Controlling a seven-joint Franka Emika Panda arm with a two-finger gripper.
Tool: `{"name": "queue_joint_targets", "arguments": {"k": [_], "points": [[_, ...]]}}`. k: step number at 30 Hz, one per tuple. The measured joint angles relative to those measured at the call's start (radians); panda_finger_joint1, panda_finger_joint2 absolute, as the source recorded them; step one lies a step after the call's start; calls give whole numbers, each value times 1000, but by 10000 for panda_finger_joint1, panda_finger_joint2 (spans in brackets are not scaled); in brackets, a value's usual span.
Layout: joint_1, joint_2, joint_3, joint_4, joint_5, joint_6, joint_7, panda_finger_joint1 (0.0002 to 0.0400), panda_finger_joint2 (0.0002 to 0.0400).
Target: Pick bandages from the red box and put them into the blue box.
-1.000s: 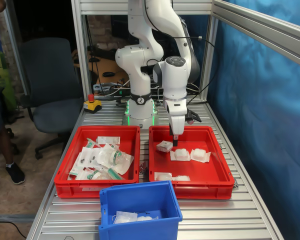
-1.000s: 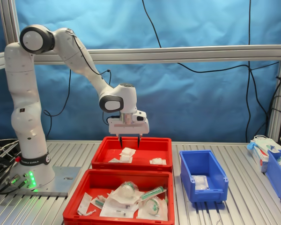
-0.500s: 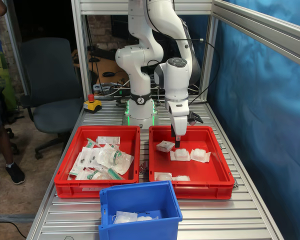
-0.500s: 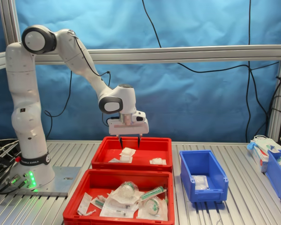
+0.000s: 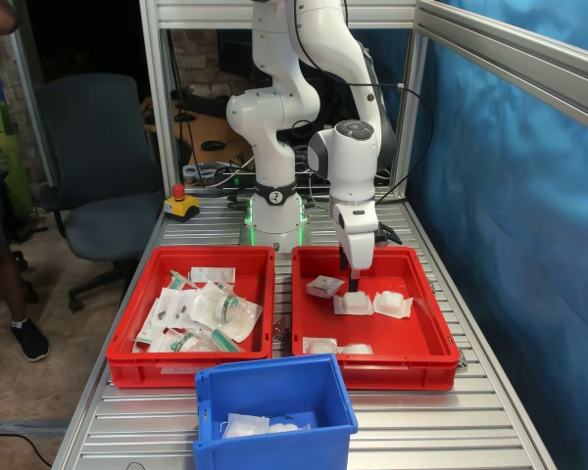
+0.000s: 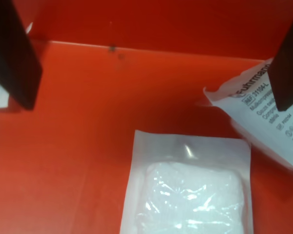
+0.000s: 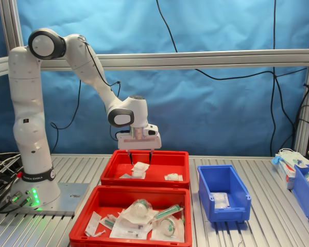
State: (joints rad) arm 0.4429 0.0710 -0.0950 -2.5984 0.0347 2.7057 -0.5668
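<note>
My gripper (image 5: 354, 285) is open and empty, low inside the red tray (image 5: 372, 367) at the first exterior view's right. It hangs just above a white bandage pouch (image 5: 353, 305). In the wrist view the fingers (image 6: 17, 58) stand wide apart, with that pouch (image 6: 190, 190) below them and a printed pouch (image 6: 268, 122) beside one finger. More pouches lie in the tray (image 5: 324, 286) (image 5: 392, 304) (image 5: 321, 346). The blue box (image 5: 274, 443) stands in front and holds bandages (image 5: 260, 425). In the second exterior view the gripper (image 7: 140, 159) is over the far red tray (image 7: 167, 154), and the blue box (image 7: 224, 208) stands right of it.
A second red tray (image 5: 127, 367) with several mixed packets sits beside the first. The robot base (image 5: 274, 211) and a red stop button (image 5: 180, 204) are behind the trays. Another blue bin (image 7: 306, 190) stands at the second exterior view's right. Metal frame posts border the table.
My gripper has moved toward the first exterior view's right and a little nearer the camera, from beside the tilted pouch to above the middle pouch. It stays open. The pouches have not moved.
</note>
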Motion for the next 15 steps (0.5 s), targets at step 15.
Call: {"name": "queue_joint_targets", "arguments": {"k": [15], "points": [[0, 2, 0, -1, 0, 2, 0, 400, 400]]}}
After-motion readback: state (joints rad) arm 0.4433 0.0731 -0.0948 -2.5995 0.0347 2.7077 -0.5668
